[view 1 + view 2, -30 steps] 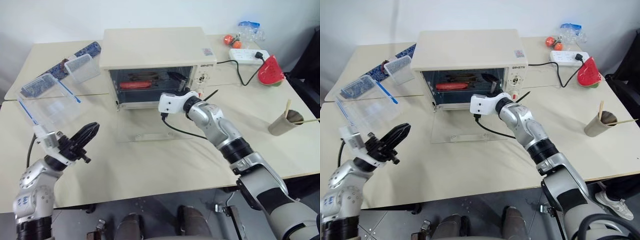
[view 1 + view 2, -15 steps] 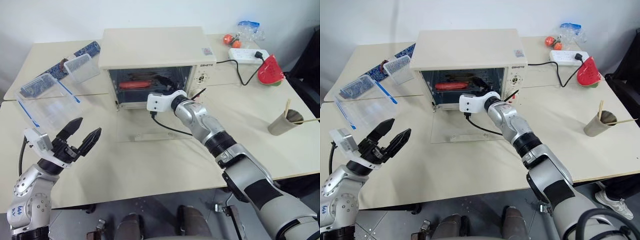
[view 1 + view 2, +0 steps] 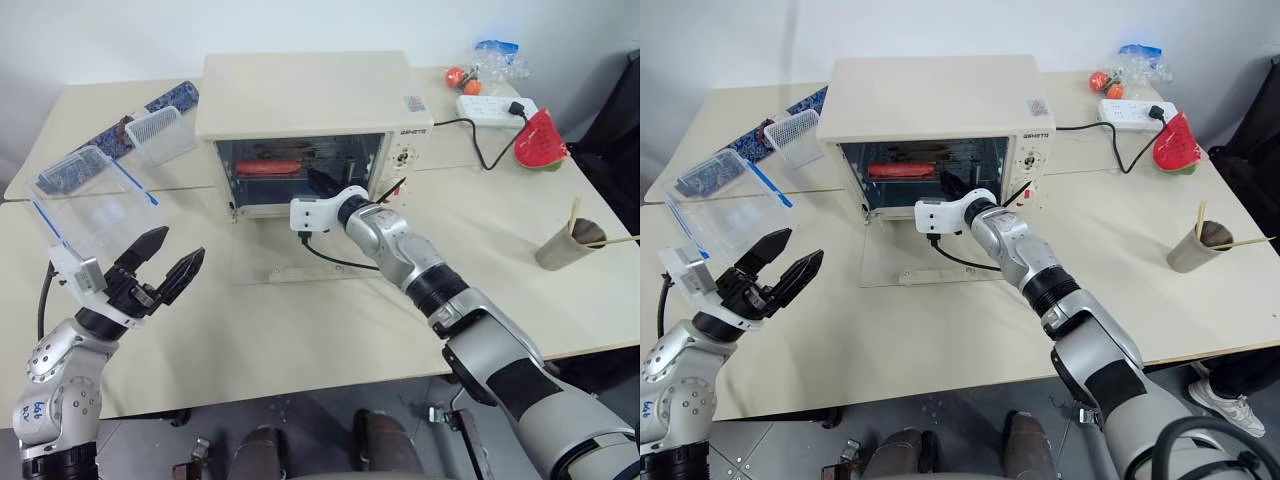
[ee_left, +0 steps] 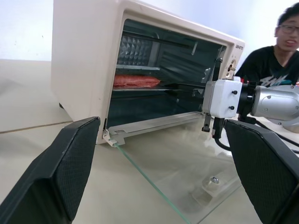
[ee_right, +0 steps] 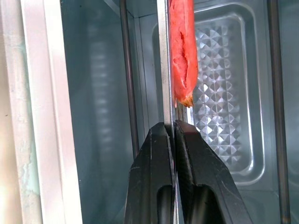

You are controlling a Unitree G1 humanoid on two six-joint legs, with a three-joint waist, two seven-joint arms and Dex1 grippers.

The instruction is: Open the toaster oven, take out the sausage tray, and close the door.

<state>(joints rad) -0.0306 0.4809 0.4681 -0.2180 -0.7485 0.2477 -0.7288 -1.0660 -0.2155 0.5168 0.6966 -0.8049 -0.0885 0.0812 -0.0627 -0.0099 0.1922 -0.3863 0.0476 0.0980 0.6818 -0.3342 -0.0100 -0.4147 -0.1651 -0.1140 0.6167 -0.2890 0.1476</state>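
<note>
The cream toaster oven (image 3: 305, 95) stands at the table's back middle. Its glass door (image 3: 300, 255) lies open, flat on the table in front. Inside, a red sausage (image 3: 268, 167) rests on the silver sausage tray (image 5: 219, 70). My right gripper (image 3: 322, 182) reaches into the oven mouth and is shut on the tray's thin front rim (image 5: 162, 56), just below the sausage's end (image 5: 182, 46). My left gripper (image 3: 178, 247) hovers open over the table's front left, well apart from the oven, its black fingers (image 4: 65, 163) spread wide with nothing between them.
Two clear plastic containers (image 3: 85, 200) (image 3: 165, 133) sit left of the oven. A power strip (image 3: 495, 108), a watermelon-slice toy (image 3: 542, 140) and a paper cup with sticks (image 3: 565, 245) lie to the right. A person (image 4: 275, 51) sits beyond the table.
My left gripper has opened wide. My right gripper has shifted left inside the oven mouth and closed on the tray's rim.
</note>
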